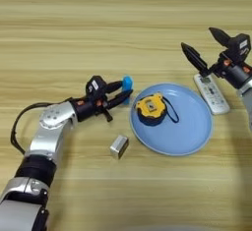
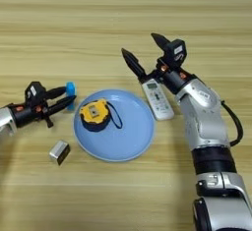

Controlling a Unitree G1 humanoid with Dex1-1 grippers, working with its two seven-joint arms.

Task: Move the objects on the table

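Fingers of the left gripper (image 1: 123,91) pinch the blue bar (image 1: 127,83) at centre-left, beside the plate (image 1: 194,127); the right gripper (image 2: 142,53), jaws spread wide, hovers above the white remote (image 2: 158,100) at centre-right.

Bar (image 1: 127,82): bright blue
Remote (image 2: 157,99): white, grey buttons
Plate (image 1: 194,127): pale blue
Tape measure (image 1: 151,108): yellow, black
Table (image 1: 123,23): light-brown, streaked
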